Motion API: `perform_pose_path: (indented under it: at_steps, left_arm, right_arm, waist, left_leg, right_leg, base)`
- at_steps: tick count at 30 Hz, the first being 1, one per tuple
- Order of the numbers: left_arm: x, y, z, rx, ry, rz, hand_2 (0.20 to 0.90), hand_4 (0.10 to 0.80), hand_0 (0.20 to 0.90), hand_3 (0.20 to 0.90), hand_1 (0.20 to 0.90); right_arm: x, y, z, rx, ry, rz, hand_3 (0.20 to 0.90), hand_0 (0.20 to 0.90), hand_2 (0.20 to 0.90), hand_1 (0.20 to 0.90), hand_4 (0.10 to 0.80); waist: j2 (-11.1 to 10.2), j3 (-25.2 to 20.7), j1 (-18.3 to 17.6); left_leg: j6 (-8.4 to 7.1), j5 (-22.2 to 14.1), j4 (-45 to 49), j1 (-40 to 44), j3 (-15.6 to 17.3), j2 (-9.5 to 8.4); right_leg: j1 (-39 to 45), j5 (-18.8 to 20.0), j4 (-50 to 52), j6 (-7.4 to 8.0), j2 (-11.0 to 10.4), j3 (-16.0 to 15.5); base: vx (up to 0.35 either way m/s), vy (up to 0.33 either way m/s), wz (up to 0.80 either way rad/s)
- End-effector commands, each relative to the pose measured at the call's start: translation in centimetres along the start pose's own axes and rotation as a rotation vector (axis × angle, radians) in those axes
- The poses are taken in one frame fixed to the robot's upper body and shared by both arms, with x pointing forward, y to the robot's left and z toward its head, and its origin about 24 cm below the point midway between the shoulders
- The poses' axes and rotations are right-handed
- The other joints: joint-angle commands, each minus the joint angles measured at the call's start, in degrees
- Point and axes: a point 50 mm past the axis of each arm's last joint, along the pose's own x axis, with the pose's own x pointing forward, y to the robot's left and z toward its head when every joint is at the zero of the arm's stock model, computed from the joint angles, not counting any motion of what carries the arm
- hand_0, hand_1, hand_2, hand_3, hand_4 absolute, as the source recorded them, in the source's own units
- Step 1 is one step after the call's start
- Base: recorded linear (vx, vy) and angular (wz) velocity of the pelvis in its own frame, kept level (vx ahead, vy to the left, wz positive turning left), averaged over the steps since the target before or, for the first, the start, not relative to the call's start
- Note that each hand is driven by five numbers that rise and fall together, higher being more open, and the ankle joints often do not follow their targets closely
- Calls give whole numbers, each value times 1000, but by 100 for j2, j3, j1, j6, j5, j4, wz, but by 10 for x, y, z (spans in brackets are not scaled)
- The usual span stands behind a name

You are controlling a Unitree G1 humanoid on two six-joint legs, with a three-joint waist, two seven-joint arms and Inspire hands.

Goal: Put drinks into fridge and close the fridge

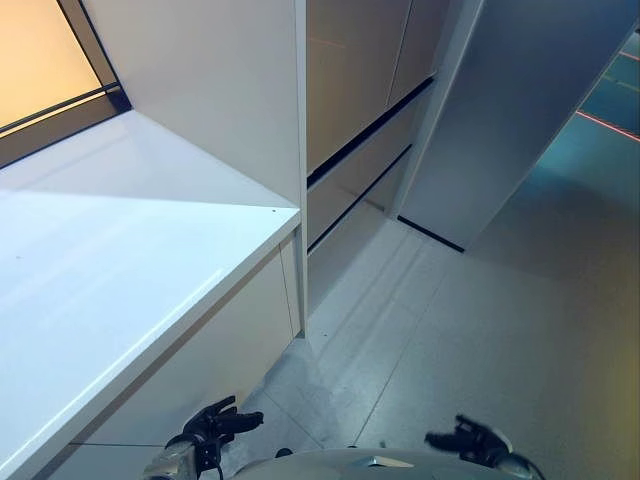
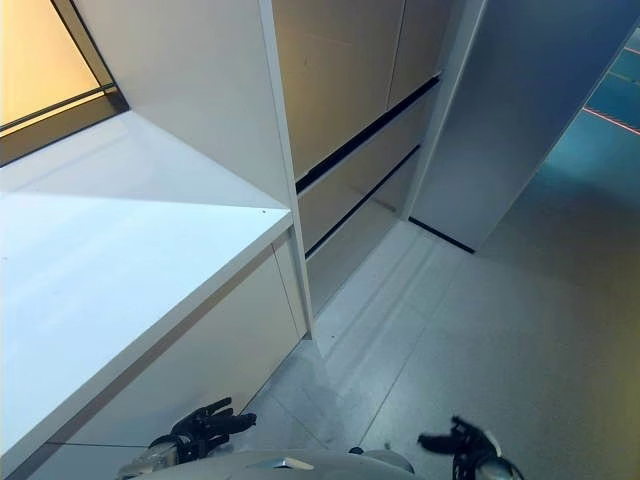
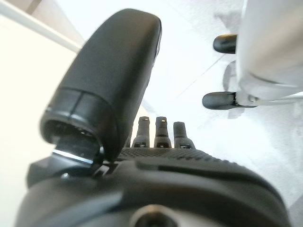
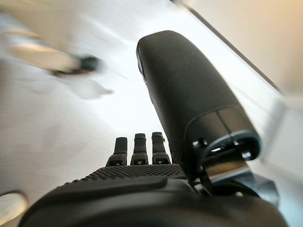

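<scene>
No drink and no fridge interior shows in any view. My left hand [image 1: 215, 424] hangs low by the front of the white counter [image 1: 110, 270], fingers straight, holding nothing; its wrist view shows the thumb [image 3: 113, 75] and fingers [image 3: 161, 132] extended over the floor. My right hand [image 1: 470, 438] hangs low at the right, also open and empty, thumb [image 4: 184, 94] and fingers [image 4: 139, 149] straight in its wrist view. A tall pale panel [image 1: 520, 110] stands at the upper right, possibly a door; what it belongs to I cannot tell.
Tall cabinets with dark horizontal gaps [image 1: 365, 140] stand ahead beyond the counter's end wall [image 1: 220, 90]. A window [image 1: 40, 60] lies at the upper left. Grey tiled floor [image 1: 470, 320] stretches ahead and right.
</scene>
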Motion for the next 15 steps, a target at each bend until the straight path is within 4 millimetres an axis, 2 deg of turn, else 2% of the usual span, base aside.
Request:
perform_pose_path:
  at_steps: [1,3,7,15]
  left_arm:
    - [1,2,7,67,-47,10,900,800,900,900,900]
    - [1,-2,5,39,-53,2,900,800,900,900,900]
    - [2,-6,3,46,-33,-4,900,800,900,900,900]
    - [3,-15,-2,3,-4,-30,900,800,900,900,900]
  right_arm:
    - [3,5,27,-106,-85,84,900,900,900,900,800]
    - [4,13,14,-101,-24,130,900,900,900,900,800]
    - [4,15,6,-131,6,137,900,900,900,900,800]
    - [4,19,6,-183,17,140,900,900,900,900,800]
  waist:
    - [21,-15,47]
    - [15,33,67]
    - [3,50,97]
    - [15,-27,110]
  left_leg:
    - [6,-283,172,-341,4,42]
    - [42,-320,233,-373,22,30]
    - [66,-358,231,-362,5,-1]
    - [26,-370,104,-237,-62,-7]
  right_leg:
    - [-544,441,101,484,-123,147]
    - [-573,407,154,476,-141,118]
    - [-548,410,103,489,-141,111]
    - [-424,388,7,523,-137,70]
  base:
    - [-37,17,-2]
    - [-47,18,-1]
    - [-42,9,0]
    - [0,0,0]
